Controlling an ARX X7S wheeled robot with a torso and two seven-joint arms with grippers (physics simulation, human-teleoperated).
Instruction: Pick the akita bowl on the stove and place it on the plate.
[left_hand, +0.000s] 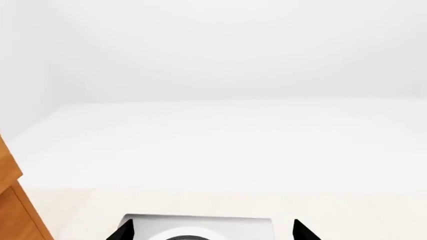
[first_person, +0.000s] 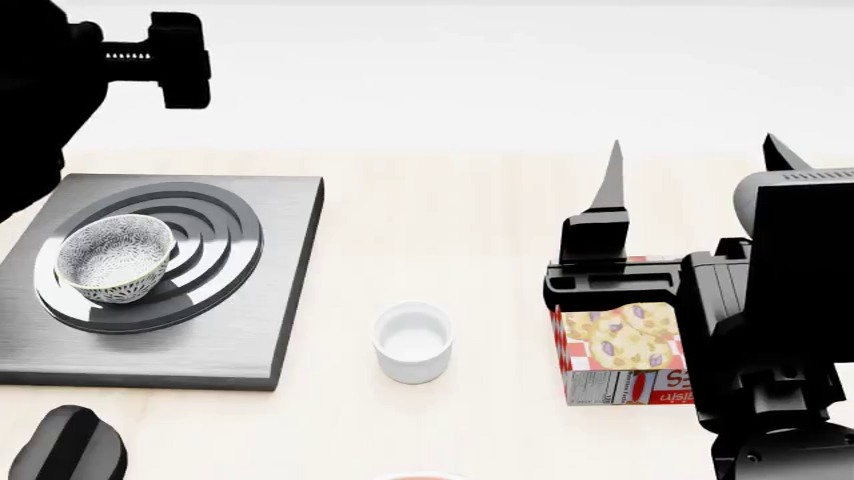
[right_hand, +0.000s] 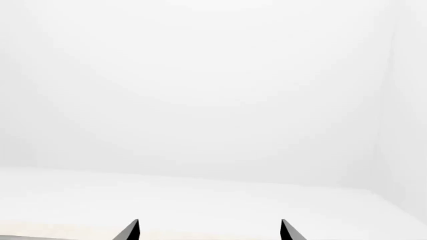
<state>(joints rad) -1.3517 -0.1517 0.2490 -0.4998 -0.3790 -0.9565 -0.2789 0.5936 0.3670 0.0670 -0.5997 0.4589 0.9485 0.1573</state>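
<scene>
The akita bowl (first_person: 118, 258), speckled grey-black on white, stands upright on the burner rings of the dark stove (first_person: 274, 330) at the table's left. My left gripper (left_hand: 212, 232) hovers open above the stove's far edge (left_hand: 200, 224); its two fingertips (left_hand: 301, 231) are wide apart with nothing between them, and the bowl does not show there. In the head view the left arm (first_person: 54, 80) sits up at the top left, above and behind the bowl. My right gripper (first_person: 694, 150) points up at the right, open and empty. The plate (first_person: 420, 477) shows only as a thin sliver at the bottom edge.
A small plain white cup (first_person: 414, 343) stands mid-table, right of the stove. A red-and-white food box (first_person: 621, 355) lies under my right arm. A round black knob (first_person: 67, 445) sits at the near left corner. A wooden panel (left_hand: 10, 200) borders the left wrist view.
</scene>
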